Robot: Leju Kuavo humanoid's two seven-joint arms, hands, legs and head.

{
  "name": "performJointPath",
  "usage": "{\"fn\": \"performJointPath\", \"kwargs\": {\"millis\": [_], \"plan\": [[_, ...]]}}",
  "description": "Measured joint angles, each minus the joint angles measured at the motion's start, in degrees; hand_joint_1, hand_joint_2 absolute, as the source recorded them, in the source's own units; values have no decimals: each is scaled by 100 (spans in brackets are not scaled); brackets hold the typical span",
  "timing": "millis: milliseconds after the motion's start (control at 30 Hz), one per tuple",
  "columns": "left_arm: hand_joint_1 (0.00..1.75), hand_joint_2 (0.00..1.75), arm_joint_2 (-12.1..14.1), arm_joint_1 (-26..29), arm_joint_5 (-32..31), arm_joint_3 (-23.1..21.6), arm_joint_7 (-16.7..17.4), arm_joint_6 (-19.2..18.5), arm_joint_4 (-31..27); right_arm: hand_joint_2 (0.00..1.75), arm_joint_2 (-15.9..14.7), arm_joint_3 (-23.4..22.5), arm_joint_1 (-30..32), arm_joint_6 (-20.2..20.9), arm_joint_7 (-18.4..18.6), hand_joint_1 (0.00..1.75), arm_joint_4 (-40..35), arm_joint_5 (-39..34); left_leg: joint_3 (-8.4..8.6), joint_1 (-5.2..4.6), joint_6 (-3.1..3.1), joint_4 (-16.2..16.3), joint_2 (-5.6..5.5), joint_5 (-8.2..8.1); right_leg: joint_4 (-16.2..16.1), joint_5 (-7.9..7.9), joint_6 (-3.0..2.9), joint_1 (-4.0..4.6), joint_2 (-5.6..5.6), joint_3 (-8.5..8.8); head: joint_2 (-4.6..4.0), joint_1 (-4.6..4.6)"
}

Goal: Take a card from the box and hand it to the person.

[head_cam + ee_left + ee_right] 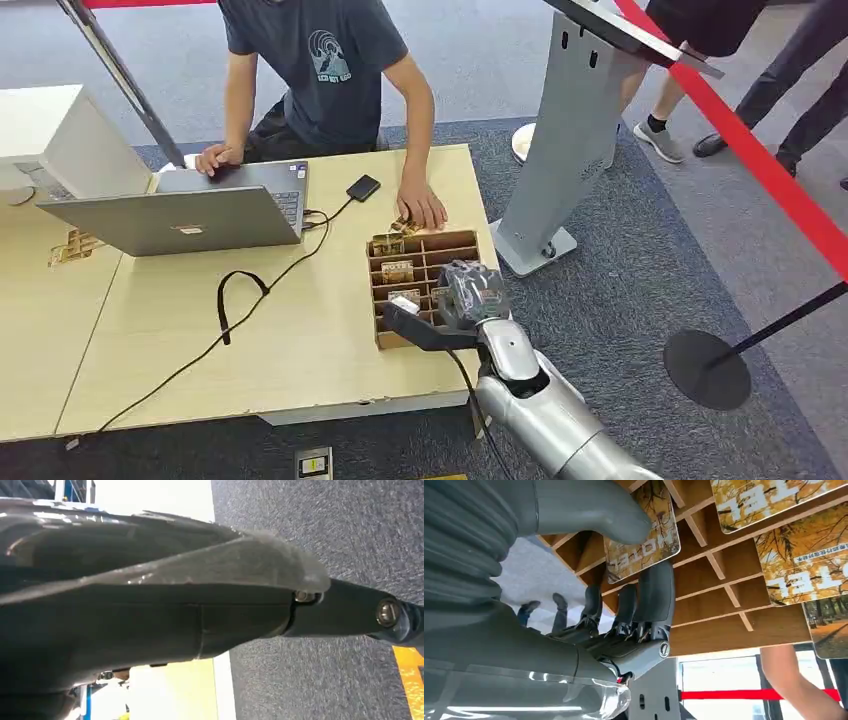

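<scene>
A card (642, 537) is pinched between the thumb and dark fingers of the right hand (470, 295), at the near right of the wooden box (385, 335). The held card is partly visible in the head view. Four cards are counted in the wrist view. The person's hand (421, 210) rests just beyond the box.

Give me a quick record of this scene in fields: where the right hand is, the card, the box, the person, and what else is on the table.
right hand: over the box's near right compartments
grasp: thumb and a finger on either side of a card, pinching it
box: wooden, divided into compartments, several holding cards, at the table's right edge
person: seated across the table, one hand resting by the box's far edge
table: light wood
laptop: open, left of the box
task stage: card not yet lifted clear
</scene>
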Motion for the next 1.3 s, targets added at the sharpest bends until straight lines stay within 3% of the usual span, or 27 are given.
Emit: {"fn": "performJointPath", "kwargs": {"millis": [267, 467, 500, 600, 1300], "plan": [[0, 0, 0, 0, 18, 0, 11, -15, 0, 175, 0, 15, -8, -9, -39, 115, 2, -57, 0, 0, 0, 0, 0, 0, 0, 0, 0, 0, 0, 0, 0, 0], [0, 0, 0, 0, 18, 0, 9, -31, 0, 175, 0, 17, -25, -70, -68, 140, 24, -87, 0, 0, 0, 0, 0, 0, 0, 0, 0, 0, 0, 0, 0, 0], [0, 0, 0, 1, 15, 0, 4, -31, 0, 175, 0, 17, -25, -89, -90, 155, 24, -92, 0, 0, 0, 0, 0, 0, 0, 0, 0, 0, 0, 0, 0, 0], [0, 0, 0, 0, 5, 0, -9, -33, 0, 175, 0, 20, -46, -172, -107, 175, 26, -92, 1, 0, 0, 0, 0, 0, 0, 0, 0, 0, 0, 1, 0, 0], [0, 0, 0, 3, -103, 0, -153, -57, 0, 175, -72, 17, -40, -730, -461, 175, -122, 70, 1, 0, 1, 0, 0, 3, 0, 2, 2, 0, 0, 0, 0, -2]]}}
